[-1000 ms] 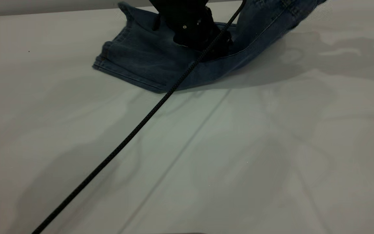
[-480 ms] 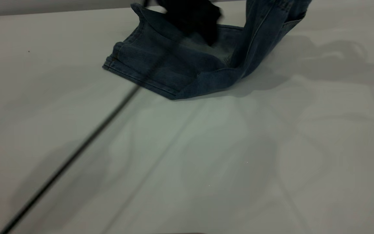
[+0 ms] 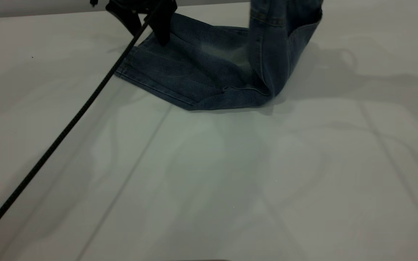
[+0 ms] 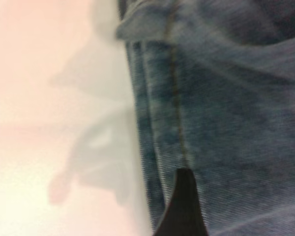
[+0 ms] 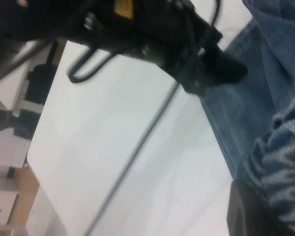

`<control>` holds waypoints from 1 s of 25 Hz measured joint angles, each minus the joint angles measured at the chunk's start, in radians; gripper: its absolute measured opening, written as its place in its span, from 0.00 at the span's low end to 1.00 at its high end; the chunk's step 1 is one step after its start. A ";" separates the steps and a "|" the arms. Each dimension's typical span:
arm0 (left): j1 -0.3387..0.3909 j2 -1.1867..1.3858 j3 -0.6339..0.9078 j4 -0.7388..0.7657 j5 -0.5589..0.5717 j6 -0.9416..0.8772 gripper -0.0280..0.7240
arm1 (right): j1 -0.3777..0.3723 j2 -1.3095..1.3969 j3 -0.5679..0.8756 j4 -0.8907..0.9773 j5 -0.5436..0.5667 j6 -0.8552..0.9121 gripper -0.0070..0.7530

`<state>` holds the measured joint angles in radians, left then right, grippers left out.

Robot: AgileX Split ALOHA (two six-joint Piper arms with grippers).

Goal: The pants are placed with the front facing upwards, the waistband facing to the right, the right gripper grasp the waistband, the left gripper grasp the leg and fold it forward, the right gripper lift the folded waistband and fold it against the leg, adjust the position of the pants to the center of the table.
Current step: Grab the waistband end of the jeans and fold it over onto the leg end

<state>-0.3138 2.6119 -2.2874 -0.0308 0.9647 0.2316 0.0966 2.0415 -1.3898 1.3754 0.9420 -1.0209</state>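
The pants (image 3: 194, 74) are blue denim with a pale faded patch and a stitched hem along the near leg edge. Their leg part lies flat on the white worktop (image 3: 209, 181) toward its far side, while the right-hand part rises steeply and leaves the exterior view at the top.

At the left, the left claw (image 3: 143, 27) hangs above the leg's far hem corner with its black fingers spread apart and nothing between them; a braided cable (image 3: 60, 134) trails from it across the worktop.

At the right, the right claw (image 5: 253, 214) is closed on the waistband (image 5: 280, 162), whose crinkled rows bunch against its dark jaw in the right wrist view.
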 joint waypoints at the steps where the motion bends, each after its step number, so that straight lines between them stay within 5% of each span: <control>1: 0.000 0.008 0.000 0.000 -0.002 -0.002 0.77 | 0.015 0.000 -0.010 0.015 -0.018 -0.004 0.07; 18: -0.025 0.057 -0.006 -0.039 -0.014 0.018 0.77 | 0.184 0.058 -0.135 0.175 -0.223 -0.051 0.07; 25: 0.017 -0.040 -0.081 0.149 0.091 0.018 0.77 | 0.212 0.133 -0.135 0.351 -0.236 -0.232 0.07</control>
<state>-0.2969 2.5722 -2.3681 0.1178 1.0556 0.2498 0.3084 2.1749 -1.5247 1.7264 0.7059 -1.2524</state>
